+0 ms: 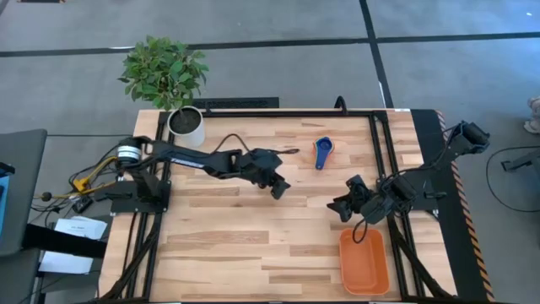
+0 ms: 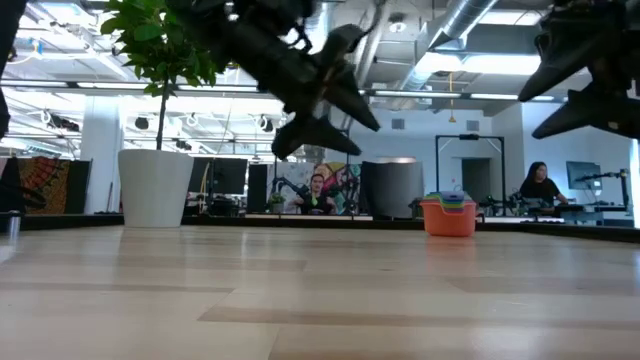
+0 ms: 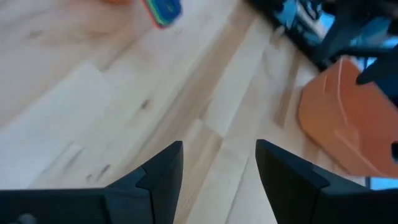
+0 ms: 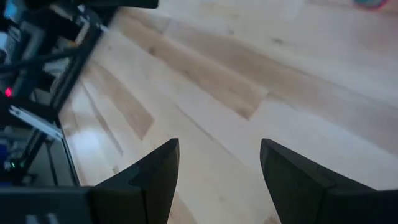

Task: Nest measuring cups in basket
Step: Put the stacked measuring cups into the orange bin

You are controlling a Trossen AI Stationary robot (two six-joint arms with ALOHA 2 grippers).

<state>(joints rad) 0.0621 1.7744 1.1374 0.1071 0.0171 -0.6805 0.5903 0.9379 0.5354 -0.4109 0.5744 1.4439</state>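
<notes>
1. The left gripper (image 1: 278,187) hangs above the middle of the wooden table (image 1: 219,245). Its two dark fingers (image 3: 163,171) are spread apart with nothing between them, only bare boards below.
2. The right gripper (image 1: 340,205) hangs over the table's right side, just beyond the basket's far end. Its fingers (image 4: 158,168) are also spread and hold nothing.
3. The measuring cups (image 1: 323,152) sit in one stack toward the far edge of the table, between the two grippers and well apart from both. From above, blue shows on top; from table height an orange cup is outermost, with other colours peeking above its rim.
4. The basket (image 1: 364,261), a shallow orange tray, lies at the near right corner and looks empty.
5. A white plant pot (image 1: 186,126) stands at the far left corner.
6. Judging by this, the cups seem nested already, but none is in the basket; moving the stack there remains.
</notes>
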